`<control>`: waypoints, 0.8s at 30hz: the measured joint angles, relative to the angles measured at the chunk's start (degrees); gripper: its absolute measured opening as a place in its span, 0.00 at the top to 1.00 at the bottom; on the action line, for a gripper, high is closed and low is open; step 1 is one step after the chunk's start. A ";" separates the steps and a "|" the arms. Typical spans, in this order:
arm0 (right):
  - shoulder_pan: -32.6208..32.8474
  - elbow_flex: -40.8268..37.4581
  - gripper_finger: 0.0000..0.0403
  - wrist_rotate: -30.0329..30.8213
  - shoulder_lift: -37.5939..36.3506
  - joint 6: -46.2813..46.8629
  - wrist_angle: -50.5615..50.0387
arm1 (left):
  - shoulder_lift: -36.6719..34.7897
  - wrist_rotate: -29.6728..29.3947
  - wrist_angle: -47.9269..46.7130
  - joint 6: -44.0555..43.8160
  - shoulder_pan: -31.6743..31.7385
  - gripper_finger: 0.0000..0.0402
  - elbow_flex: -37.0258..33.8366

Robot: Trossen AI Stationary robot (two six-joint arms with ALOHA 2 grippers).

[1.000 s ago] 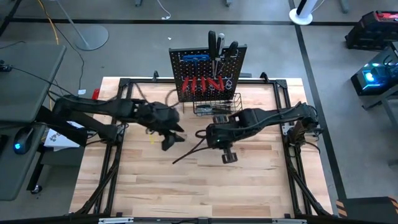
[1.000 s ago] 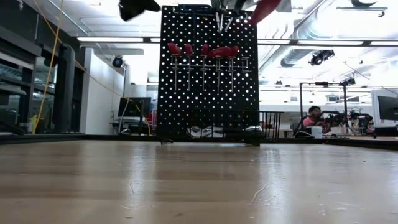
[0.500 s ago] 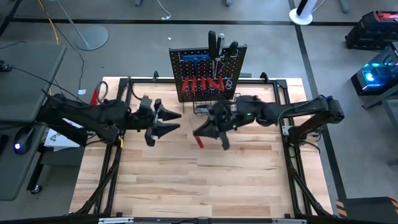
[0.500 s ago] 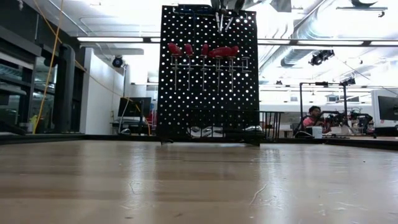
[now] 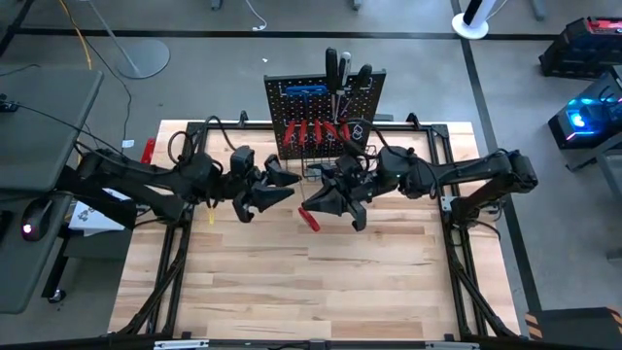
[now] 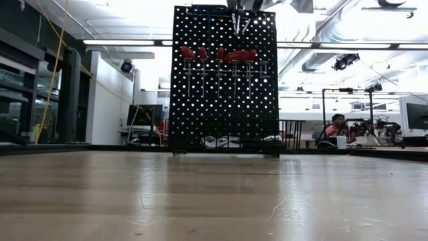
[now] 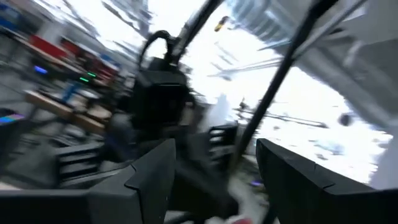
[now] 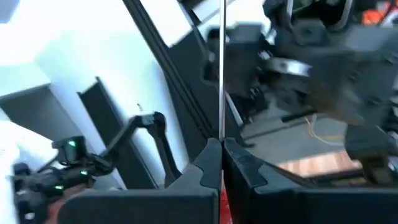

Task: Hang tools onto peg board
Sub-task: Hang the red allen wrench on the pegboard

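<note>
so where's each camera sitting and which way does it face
High: overhead, looking down; both arms, left gripper, right gripper holding a red-handled screwdriver.
Low: tabletop height, facing the peg board; no arm shows.
Left wrist: past open jaws at the other arm.
Right wrist: past shut jaws along the screwdriver's shaft.
High and low share the board.

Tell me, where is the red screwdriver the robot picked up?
In the high view, the red-handled screwdriver is pinched in the right gripper, above the table's middle, just in front of the peg board and facing the open left gripper.
</note>
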 joint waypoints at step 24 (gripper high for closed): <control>-1.87 -0.02 1.00 2.76 0.02 -2.13 -5.10 | 3.60 6.26 1.26 -7.34 3.50 0.89 0.00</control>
